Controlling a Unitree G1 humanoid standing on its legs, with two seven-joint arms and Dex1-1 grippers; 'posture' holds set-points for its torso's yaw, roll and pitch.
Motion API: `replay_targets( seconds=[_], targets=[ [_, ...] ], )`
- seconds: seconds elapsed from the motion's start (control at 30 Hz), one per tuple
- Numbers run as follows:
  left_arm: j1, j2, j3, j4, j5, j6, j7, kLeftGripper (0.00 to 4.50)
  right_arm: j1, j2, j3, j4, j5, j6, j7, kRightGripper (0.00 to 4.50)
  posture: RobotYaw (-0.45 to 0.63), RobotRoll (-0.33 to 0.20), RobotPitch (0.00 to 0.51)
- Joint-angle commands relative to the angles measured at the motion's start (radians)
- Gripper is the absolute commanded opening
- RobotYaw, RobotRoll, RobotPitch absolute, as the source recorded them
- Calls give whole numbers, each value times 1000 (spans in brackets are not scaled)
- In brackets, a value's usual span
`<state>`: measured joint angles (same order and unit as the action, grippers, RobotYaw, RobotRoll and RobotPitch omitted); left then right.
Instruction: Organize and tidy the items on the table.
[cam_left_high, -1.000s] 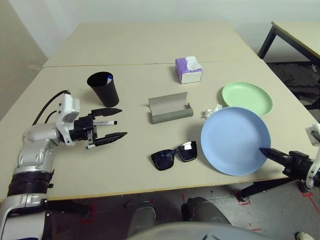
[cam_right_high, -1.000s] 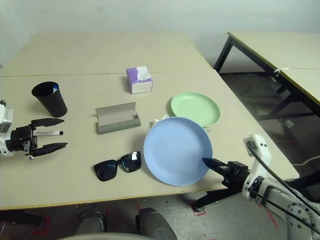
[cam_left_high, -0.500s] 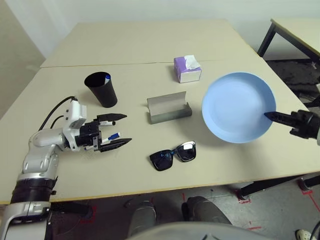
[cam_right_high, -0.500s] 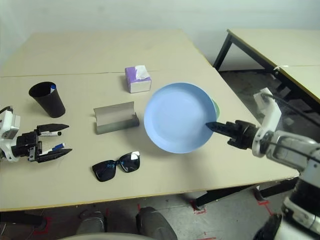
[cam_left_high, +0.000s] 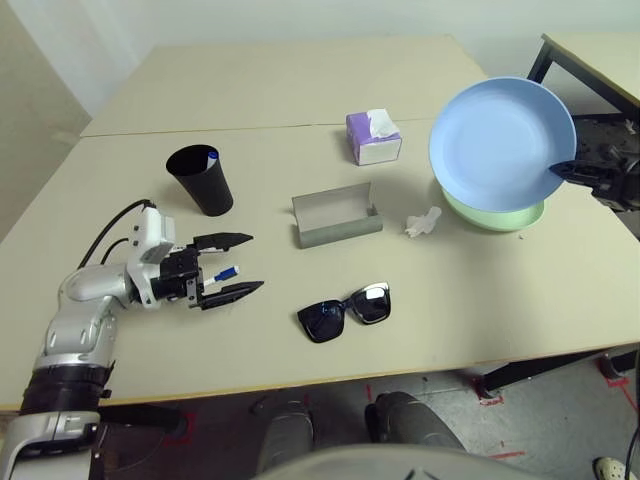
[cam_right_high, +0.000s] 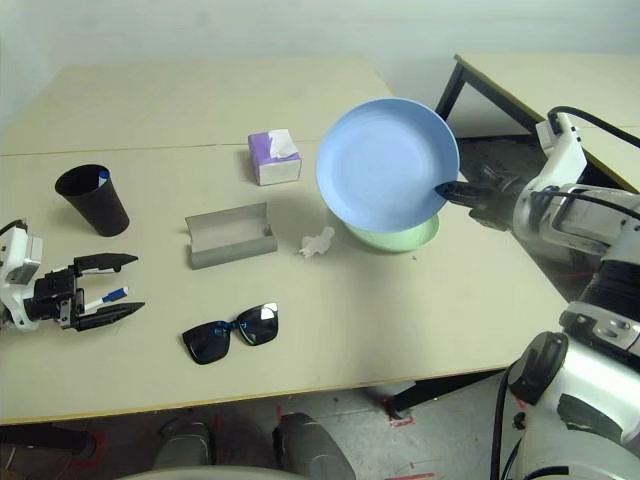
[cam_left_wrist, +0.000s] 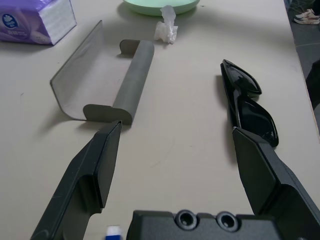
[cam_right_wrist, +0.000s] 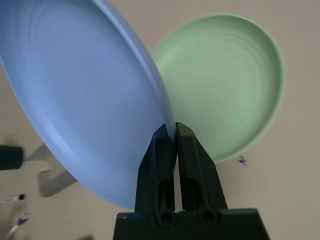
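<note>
- The right pincer (cam_right_wrist: 169, 131) is clamped tight on the rim of the light blue plate (cam_left_high: 500, 140), its two black fingers pressed together with only the plate's edge between them.
- That plate is held up off the bench (cam_left_high: 300, 90), tilted steeply so its hollow faces the camera, directly above the light green plate (cam_right_wrist: 225, 85) (which lies flat at the bench's right side).
- The right arm reaches in from the right edge, forearm raised, the pincer pointing inward and a little down.
- The left pincer (cam_left_high: 232, 265) stands wide apart, holding nothing; its fingers (cam_left_wrist: 97, 165) hover low over the bench, pointing toward the middle.
- The left arm is bent at the elbow and lies low along the near left part of the bench, with a black cable looping off the wrist.
- Between the left fingers lies a white marker with a blue cap (cam_left_high: 222, 274), flat on the bench (whether a finger touches it I cannot tell).
- A black cup (cam_left_high: 203, 178) stands upright just beyond the left pincer, something blue showing inside it.
- The grey glasses case (cam_left_high: 336, 215) lies open near the middle; the black sunglasses (cam_left_high: 347, 311) rest nearer the front edge.
- The crumpled white tissue (cam_left_high: 422, 222) sits between the case and the green plate.
- The purple tissue box (cam_left_high: 373, 138) stands farther back.
</note>
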<state>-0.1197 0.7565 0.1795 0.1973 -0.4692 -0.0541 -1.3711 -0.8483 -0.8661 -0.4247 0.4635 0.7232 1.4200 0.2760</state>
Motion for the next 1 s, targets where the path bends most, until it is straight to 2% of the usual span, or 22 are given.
replay_targets(
  seconds=[0.03, 0.2, 0.37, 0.63, 1.0],
  targets=[
    [33, -8, 0, -12, 4, -19, -1, 4500, -30, -27, 76, 90, -77, -39, 52, 36, -86, 0, 102],
    [61, -20, 0, -11, 3, -37, 0, 4500, -77, -39, 178, 226, -178, -129, 148, 36, -75, 0, 107],
    [76, -25, 5, 5, 2, -57, -7, 4500, -145, -23, 234, 355, -263, -228, 219, 36, -65, 0, 109],
    [97, -11, 24, 39, -2, -94, -30, 4500, -206, -10, 238, 510, -360, -350, 260, 36, -62, 0, 117],
    [107, 0, 29, 67, -1, -125, -55, 4500, -209, -8, 230, 566, -412, -388, 290, 36, -66, 0, 138]
  ],
)
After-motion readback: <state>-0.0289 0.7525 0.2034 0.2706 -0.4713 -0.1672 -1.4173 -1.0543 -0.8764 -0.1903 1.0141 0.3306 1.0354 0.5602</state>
